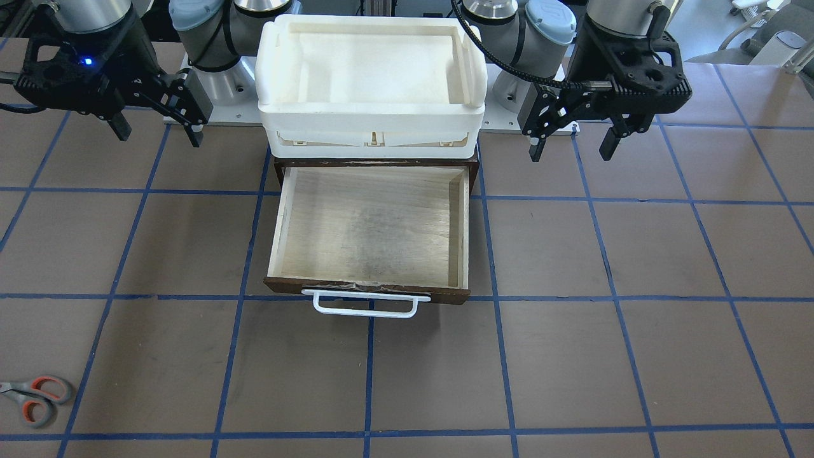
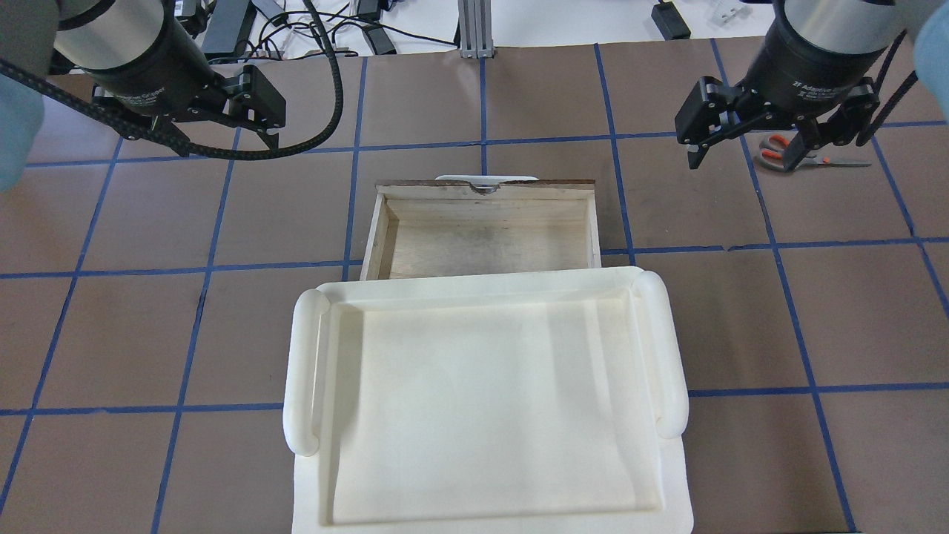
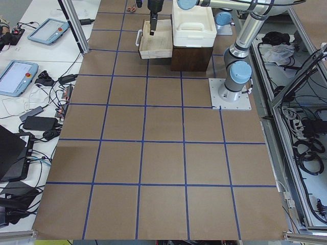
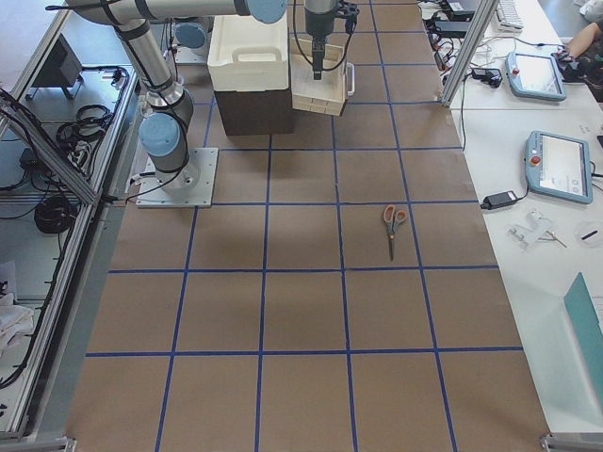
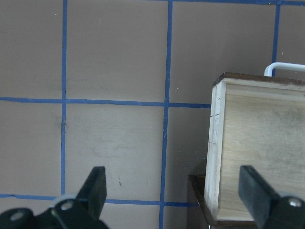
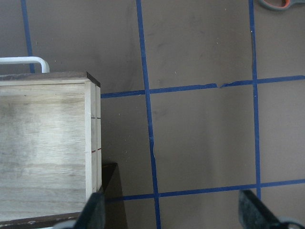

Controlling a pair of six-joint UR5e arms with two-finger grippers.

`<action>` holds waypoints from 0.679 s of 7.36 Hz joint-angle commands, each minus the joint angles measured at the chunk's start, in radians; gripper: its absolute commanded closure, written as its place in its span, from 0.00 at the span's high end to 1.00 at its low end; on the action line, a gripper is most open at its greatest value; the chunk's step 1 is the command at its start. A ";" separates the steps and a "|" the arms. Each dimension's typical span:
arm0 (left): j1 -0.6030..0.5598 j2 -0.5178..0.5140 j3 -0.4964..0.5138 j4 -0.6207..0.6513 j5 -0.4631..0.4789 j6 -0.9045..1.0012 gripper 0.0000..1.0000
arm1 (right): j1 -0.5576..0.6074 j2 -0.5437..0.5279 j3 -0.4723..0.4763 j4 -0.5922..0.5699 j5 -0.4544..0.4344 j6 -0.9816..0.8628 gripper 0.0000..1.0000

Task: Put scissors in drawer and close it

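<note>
On blue-gridded brown paper (image 1: 636, 254), open plywood drawer (image 1: 372, 229), grey-looped scissors (image 1: 35, 395) well apart, left hand (image 1: 571, 149) and right hand (image 1: 158, 135) spread.

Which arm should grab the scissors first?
Right. The scissors lie on the robot's right side of the table, the open right gripper's side; the left gripper hangs beyond the drawer.

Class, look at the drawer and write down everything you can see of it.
The drawer is a shallow box of pale plywood, its floor stained grey in the middle. Its front is dark brown wood, chipped along the top edge, with a white bar handle. It is pulled out and empty, its back end inside a dark brown cabinet that carries a white tray.
</note>
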 commanded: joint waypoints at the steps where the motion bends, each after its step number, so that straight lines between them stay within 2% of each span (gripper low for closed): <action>1: 0.000 0.001 0.000 0.000 0.001 0.000 1.00 | -0.007 0.003 0.003 -0.026 -0.010 -0.052 1.00; 3: 0.000 -0.001 0.000 0.000 0.000 -0.002 1.00 | -0.019 0.011 0.003 -0.026 -0.015 -0.189 1.00; 4: 0.000 -0.001 0.000 0.000 0.000 0.000 1.00 | -0.053 0.041 0.003 -0.041 -0.001 -0.339 1.00; 5: 0.000 -0.004 0.000 0.002 0.000 0.000 1.00 | -0.092 0.066 0.003 -0.105 0.004 -0.497 1.00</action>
